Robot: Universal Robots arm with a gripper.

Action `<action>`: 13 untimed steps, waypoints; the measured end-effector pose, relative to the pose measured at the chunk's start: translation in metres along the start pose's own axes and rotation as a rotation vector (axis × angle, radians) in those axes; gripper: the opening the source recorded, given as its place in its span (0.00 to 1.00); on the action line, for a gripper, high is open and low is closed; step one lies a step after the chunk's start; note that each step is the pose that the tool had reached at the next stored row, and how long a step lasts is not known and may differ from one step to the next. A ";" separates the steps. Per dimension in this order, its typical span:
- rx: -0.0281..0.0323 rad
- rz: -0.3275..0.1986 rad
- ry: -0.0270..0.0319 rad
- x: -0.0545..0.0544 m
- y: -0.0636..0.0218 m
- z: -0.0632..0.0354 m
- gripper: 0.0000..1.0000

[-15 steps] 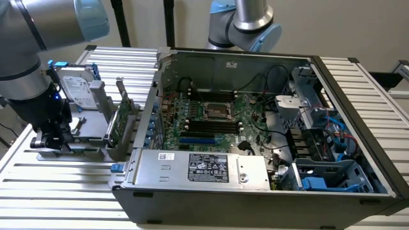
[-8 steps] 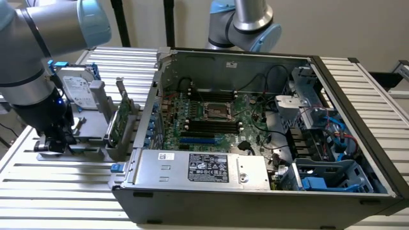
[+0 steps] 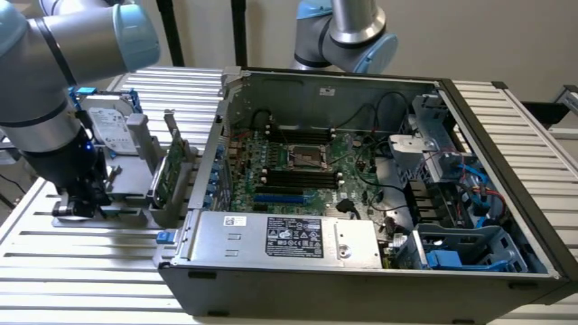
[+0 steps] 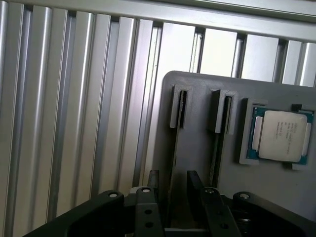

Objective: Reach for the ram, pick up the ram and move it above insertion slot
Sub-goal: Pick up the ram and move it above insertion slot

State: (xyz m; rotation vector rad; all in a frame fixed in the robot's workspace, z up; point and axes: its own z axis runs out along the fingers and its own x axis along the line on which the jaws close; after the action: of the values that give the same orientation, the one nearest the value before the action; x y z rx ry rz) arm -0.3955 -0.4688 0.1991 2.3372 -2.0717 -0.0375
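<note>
Currently the gripper [image 4: 173,175] sits low over the grey holder plate [image 4: 195,148], at the exterior view's left, outside the open PC case [image 3: 361,291]. Its fingers [image 4: 154,187] are spread, one on each side of a thin dark line that runs out of a slotted bracket [image 4: 180,106]. We read that line as the ram [image 4: 174,153], standing on edge in the holder and seen from above. No contact shows, so nothing is gripped.

Looks: from this angle we get a narrow dark strip and can't make out board colour or chips. A similar strip runs from the neighbouring bracket [image 4: 222,111], and a CPU [image 4: 281,136] lies in a pocket just beside it. A hard drive [image 3: 108,132] and an expansion card [image 3: 167,169] stand in the same holder, near the arm.

Handling, our judgement:
- Light, thin and stiff lengthwise, but intolerant of twist.
- Chips and edge contacts are fragile.
- Flat faces are smooth, so a weak pinch could slip.
- Best hold is across both flat faces near mid-length, on the upper edge, with moderate force.
- Any side load risks binding in the bracket guides.
</note>
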 end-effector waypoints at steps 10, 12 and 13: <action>-0.0011 0.000 -0.0004 0.000 -0.0010 0.0006 0.28; -0.0014 0.000 -0.0006 0.000 -0.0011 0.0006 0.22; -0.0015 0.001 -0.0006 0.000 -0.0012 0.0006 0.16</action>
State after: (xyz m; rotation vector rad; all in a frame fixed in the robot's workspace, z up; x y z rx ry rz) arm -0.3943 -0.4688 0.1985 2.3358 -2.0721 -0.0397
